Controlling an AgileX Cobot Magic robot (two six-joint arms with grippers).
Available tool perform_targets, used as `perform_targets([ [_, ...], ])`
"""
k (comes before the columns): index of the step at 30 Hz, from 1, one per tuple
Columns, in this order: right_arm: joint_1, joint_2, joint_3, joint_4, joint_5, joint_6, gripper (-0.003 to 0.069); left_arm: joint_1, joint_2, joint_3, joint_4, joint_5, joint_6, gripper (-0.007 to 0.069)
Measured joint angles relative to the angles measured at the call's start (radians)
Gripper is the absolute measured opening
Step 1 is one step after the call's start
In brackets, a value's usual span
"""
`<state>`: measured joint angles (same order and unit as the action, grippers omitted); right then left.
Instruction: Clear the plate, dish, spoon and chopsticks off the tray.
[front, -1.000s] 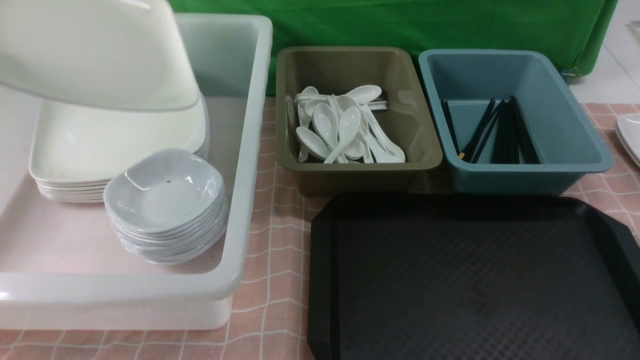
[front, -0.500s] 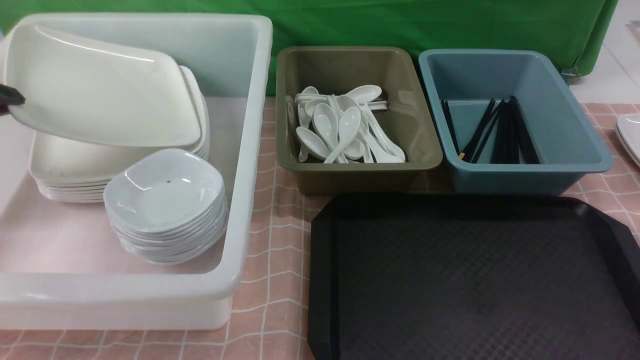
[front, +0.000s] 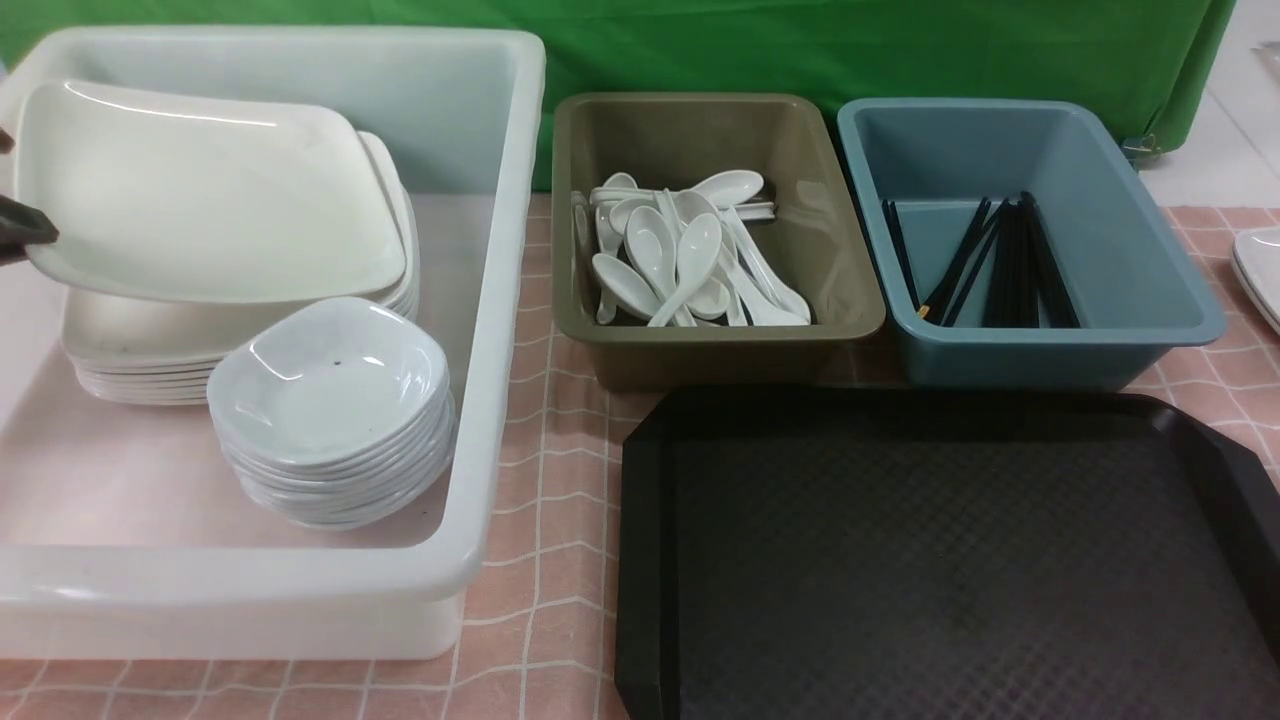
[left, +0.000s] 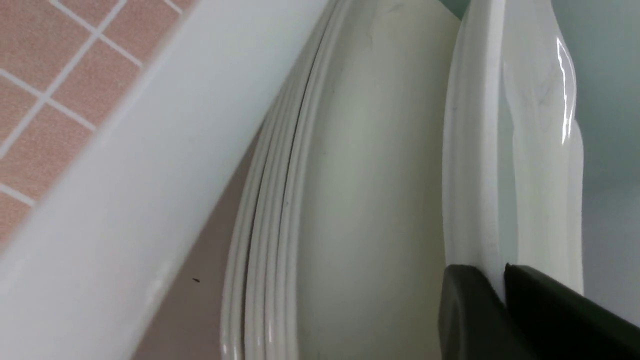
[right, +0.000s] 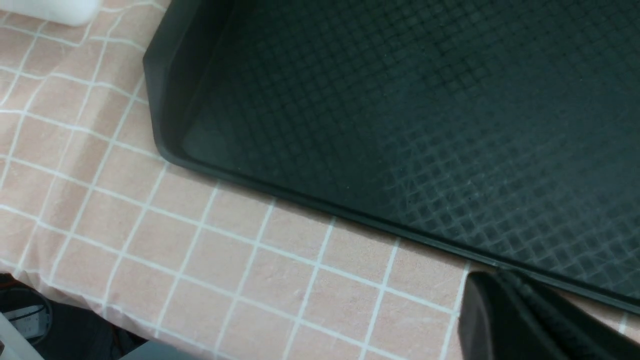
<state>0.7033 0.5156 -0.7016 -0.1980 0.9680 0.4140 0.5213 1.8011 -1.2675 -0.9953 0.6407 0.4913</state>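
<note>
I am looking across a bench covered in a pink checked cloth (front: 540, 480), with a green backdrop (front: 800, 50) behind it. My left hand (left: 500, 282) is closed on the left rim of the large white square plate (front: 210, 190), one black finger on each face. It holds the plate tilted low inside the white tub (front: 500, 300), right above a stack of matching plates (front: 140, 375). I judge the tilt lets the far edge land first, so the plate nests without a clatter. The rim fills the gap between the fingers, so I cannot tell from here whether the grip has begun to loosen. Just beside the plates, nearer to me, is a stack of small dishes, and the top dish (front: 330, 385) shows a tiny dark speck. The spoons (front: 680, 250) lie heaped in the olive bin (front: 715, 340), and the chopsticks (front: 1000, 265) lean in the blue bin (front: 1020, 350), each kind sorted into its own container. The black tray (front: 940, 560) carries nothing. My right hand (right: 500, 300) is closed and empty, parked over the bench just outside the tray's rim, clear of the work. I can read no brand, label or writing anywhere.
</note>
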Motion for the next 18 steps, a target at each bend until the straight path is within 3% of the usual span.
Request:
perform_targets([
  [6,0.0,0.0,0.0,0.0,0.0,0.0,0.0036,0.0,-0.001,-0.001,0.062,0.027,0.048,0.0281],
  [10,0.0,0.0,0.0,0.0,0.0,0.0,0.0038,0.0,-0.018,-0.041,0.218,0.037,-0.005,0.0379],
  [15,0.0,0.0,0.0,0.001,0.0,0.0,0.0041,0.0,-0.053,-0.146,0.425,0.104,-0.113,0.0412],
  [18,0.0,0.0,0.0,0.002,0.0,0.0,0.0041,0.0,-0.073,-0.204,0.474,0.19,-0.164,0.0338],
])
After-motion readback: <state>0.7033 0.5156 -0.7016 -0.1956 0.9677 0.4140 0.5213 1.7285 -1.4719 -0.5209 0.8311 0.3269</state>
